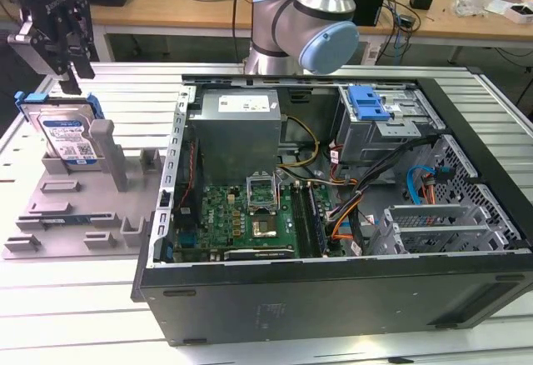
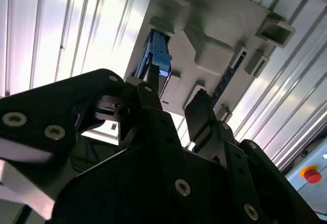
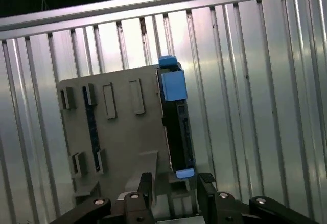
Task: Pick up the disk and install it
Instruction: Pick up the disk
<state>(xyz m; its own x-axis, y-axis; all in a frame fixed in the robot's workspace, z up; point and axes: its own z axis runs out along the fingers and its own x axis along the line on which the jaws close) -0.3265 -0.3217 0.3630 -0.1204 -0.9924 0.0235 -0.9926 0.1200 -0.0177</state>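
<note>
hovering above the flat silver metal disk framed in bright blue plastic, which stands on edge at a back corner of the grey plastic fixture, the black gripper holds its fingers apart and empty, one to each side of the line of the disk's long top edge.

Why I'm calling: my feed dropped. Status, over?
Black gripper open, empty. Silver blue-bracketed hard disk upright in grey plastic fixture, just below gripper. Nothing between.

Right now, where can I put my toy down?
Bare ribbed table lies on the near side of the grey fixture, at the exterior view's lower left. The open computer case is crowded with cables. The tool hovers above the disk.
</note>
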